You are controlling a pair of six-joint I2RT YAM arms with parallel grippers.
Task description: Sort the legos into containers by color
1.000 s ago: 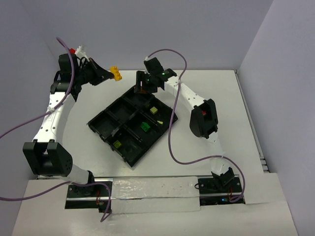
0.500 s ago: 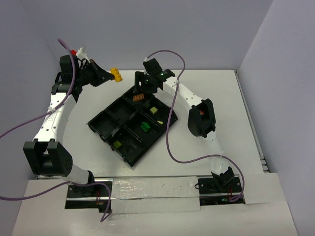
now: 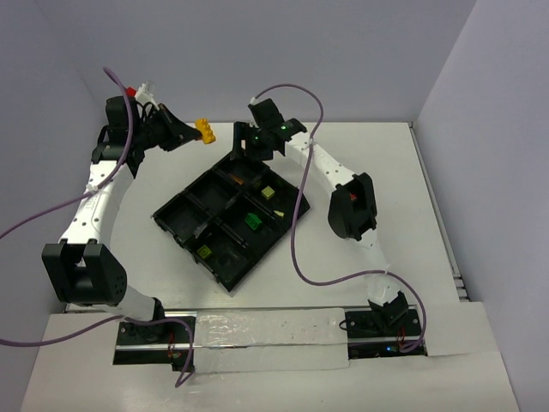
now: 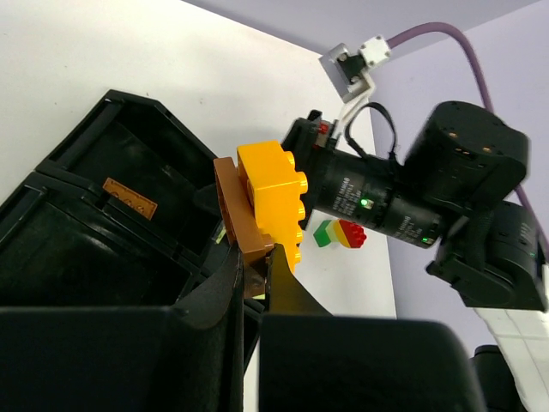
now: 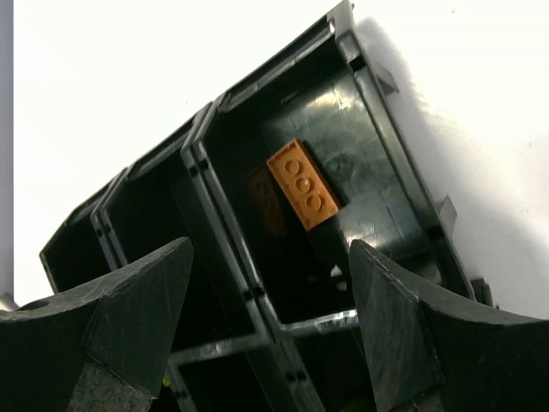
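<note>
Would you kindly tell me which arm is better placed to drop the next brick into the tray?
Left, probably: the left gripper is shut on a yellow brick beside the tray, while the right gripper hangs open and empty over the compartment holding an orange brick.

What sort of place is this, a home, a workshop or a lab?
Probably a robotics lab cell: two white robot arms bolted to a plain white table, bare lavender walls around it, and a black plastic compartment tray holding small lego bricks.
</note>
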